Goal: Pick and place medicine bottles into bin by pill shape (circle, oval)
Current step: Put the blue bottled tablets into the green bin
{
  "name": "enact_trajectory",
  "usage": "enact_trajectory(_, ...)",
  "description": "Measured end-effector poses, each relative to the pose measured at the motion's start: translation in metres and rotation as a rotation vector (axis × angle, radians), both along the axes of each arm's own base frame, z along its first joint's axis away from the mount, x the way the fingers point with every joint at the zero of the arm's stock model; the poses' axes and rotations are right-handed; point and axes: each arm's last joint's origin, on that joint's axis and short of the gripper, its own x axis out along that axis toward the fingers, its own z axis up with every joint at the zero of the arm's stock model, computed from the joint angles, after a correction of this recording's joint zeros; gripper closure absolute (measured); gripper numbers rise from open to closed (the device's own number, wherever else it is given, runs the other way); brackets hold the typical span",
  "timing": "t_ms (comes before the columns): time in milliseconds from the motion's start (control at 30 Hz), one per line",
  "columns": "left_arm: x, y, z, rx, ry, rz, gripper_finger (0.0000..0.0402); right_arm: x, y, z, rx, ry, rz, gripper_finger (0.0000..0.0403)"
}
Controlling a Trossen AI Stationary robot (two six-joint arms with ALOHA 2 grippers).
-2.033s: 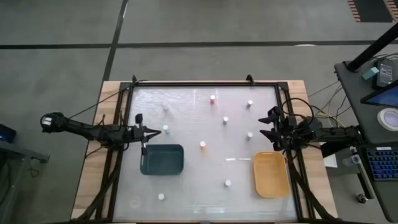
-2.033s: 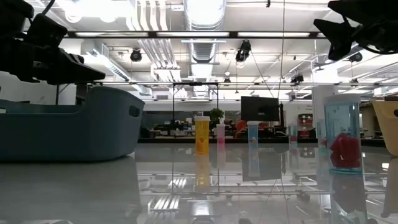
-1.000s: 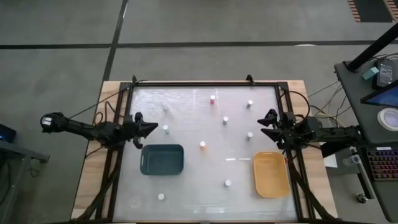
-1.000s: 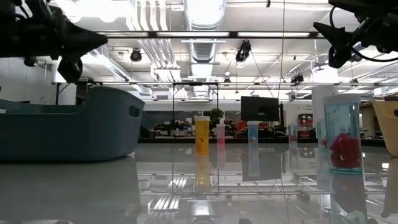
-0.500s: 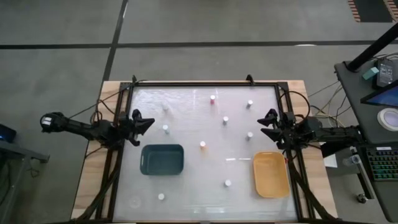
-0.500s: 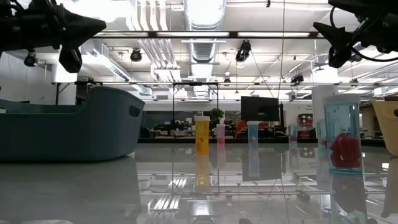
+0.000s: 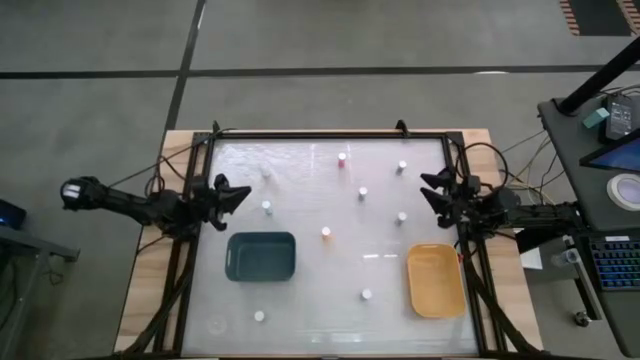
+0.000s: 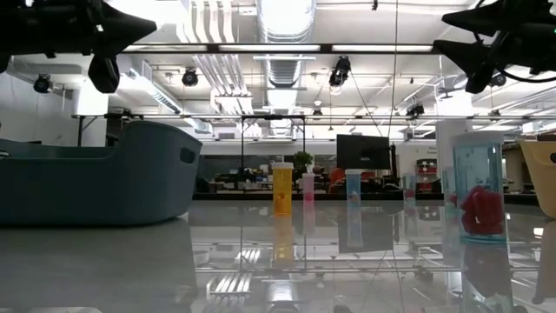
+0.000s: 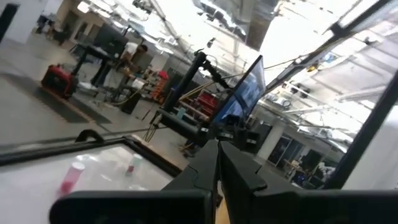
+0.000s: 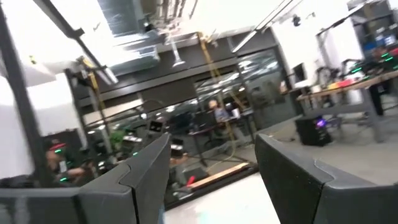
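Between picks, by my read. Left gripper [image 7: 222,193] is hovering at the left edge w/ fingers pressed together, carrying nothing. Right gripper [image 7: 432,188] is hanging partly open, empty, by the right edge. Tiny white-capped cylindrical bottles [image 7: 362,193] are standing scattered; dark teal shallow plastic tray [image 7: 260,256] and yellow-orange shallow plastic tray [image 7: 435,281] look empty. Next: reach the nearest bottle. Pill shapes are unreadable.

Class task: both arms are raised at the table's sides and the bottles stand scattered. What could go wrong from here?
1. The bottles are tiny and upright; a closing gripper could tip one, such as the orange bottle.
2. The right gripper hangs near a bottle and might clip it descending.
3. Pill shape is unreadable here, so the teal bin or yellow bin may get wrong bottles.
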Motion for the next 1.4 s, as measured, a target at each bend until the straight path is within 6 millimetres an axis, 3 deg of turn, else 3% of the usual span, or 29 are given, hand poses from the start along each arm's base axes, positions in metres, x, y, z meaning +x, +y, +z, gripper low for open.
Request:
enact_trajectory(167, 0.014, -0.003, 0.012, -0.064, 0.053, -0.015, 0.0402, -0.001, -0.001, 0.002, -0.012, -0.009, -0.032, 0.0177)
enact_trajectory(667, 0.059, -0.010, 0.037, -0.362, 0.664, 0.097, 0.0402, -0.001, -0.001, 0.002, -0.057, 0.023, -0.051, 0.0177)
enact_trajectory(1067, 0.082, 0.013, 0.054, -0.508, 1.065, 0.239, 0.0402, 0.000, -0.001, 0.002, -0.072, 0.037, -0.057, 0.0177)
enact_trajectory(1233, 0.096, 0.028, 0.063, -0.421, 1.234, 0.092, 0.0402, 0.000, -0.001, 0.002, -0.073, 0.042, -0.083, 0.0177)
enact_trajectory(1400, 0.108, 0.036, 0.065, -0.049, 1.397, -0.243, 0.0400, 0.000, -0.002, 0.001, -0.084, 0.052, -0.098, 0.0177)
